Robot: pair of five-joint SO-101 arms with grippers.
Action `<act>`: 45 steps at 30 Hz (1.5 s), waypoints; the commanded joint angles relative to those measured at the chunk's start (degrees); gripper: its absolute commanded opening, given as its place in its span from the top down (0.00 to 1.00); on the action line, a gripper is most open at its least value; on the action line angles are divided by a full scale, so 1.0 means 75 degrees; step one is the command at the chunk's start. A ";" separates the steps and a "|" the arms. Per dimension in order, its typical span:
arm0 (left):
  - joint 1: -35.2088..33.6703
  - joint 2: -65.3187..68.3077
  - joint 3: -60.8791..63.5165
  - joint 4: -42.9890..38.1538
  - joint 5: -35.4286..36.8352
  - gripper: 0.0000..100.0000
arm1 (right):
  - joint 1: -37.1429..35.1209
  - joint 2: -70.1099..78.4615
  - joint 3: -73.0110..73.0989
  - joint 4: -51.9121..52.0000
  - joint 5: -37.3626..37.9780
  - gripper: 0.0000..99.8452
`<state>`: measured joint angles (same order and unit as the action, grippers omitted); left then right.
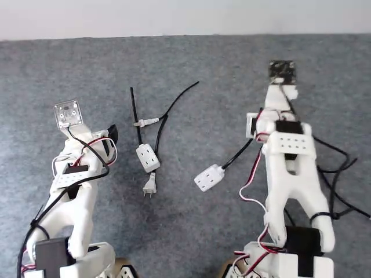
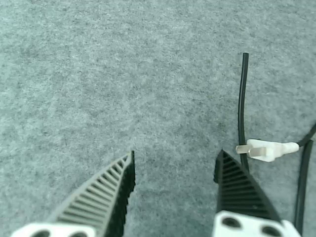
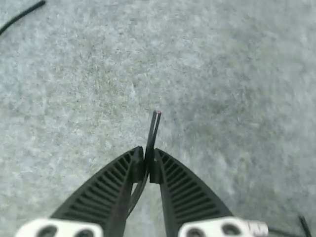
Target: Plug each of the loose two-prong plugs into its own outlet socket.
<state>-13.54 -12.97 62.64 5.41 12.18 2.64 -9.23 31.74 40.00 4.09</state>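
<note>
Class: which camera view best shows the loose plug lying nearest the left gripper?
The left wrist view: the plug lies close, its prongs clear. The high view shows the same plug small, its prongs indistinct.

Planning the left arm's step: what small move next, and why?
Probably slide the left gripper sideways toward the white plug: its fingers are open over bare carpet, and the plug lies just outside one finger, not between them.
</note>
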 commanded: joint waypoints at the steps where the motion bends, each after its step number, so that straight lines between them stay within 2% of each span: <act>1: -0.0023 -0.0023 -0.0334 0.0012 0.0035 0.75 | -0.0064 -0.0229 0.0527 -0.1272 0.0328 0.99; 4: -0.0023 -0.0023 -0.0334 0.0012 0.0035 0.75 | 0.0029 -0.0229 0.0844 -0.1952 0.0352 0.99; 7: -0.0023 -0.0023 -0.0334 0.0012 0.0035 0.75 | 0.0217 -0.0229 0.0903 -0.2116 0.0867 0.97; 13: -0.0023 -0.0023 -0.0322 0.0012 0.0035 0.75 | 0.0170 0.0229 0.0891 -0.2198 0.1242 0.82; 20: -0.0023 -0.0023 -0.0322 0.0012 0.0035 0.75 | 0.0229 0.0967 0.0188 -0.2221 0.1219 0.81; 24: -0.0023 -0.0023 -0.0322 0.0012 0.0035 0.75 | 0.0158 0.0709 0.0164 -0.2186 0.1184 0.82; 27: -0.0023 -0.0023 -0.0322 0.0012 0.0035 0.75 | -0.0018 0.0170 0.0176 -0.1588 0.1043 0.82; 34: -0.0023 -0.0023 -0.0322 0.0059 0.0035 0.75 | -0.0862 -0.1319 0.0188 0.0358 -0.0340 0.82; 37: 0.0012 -0.0059 -0.0451 0.0727 0.0035 0.75 | -0.1237 -0.1752 0.0199 0.1190 -0.0809 0.82; 40: 0.0094 -0.0117 -0.0779 0.1981 0.0070 0.75 | -0.1506 -0.1928 0.0563 0.1729 -0.1442 0.82; 42: 0.0328 -0.0211 -0.0990 0.3095 0.0094 0.75 | -0.1623 -0.1905 0.1090 0.1670 -0.1664 0.82; 45: 0.0703 -0.0727 -0.1166 0.4982 0.0082 0.75 | -0.1577 -0.1987 0.1747 0.1377 -0.1477 0.82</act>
<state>-10.55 -14.11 57.36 29.93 12.35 -9.14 -21.71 43.08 51.52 -7.08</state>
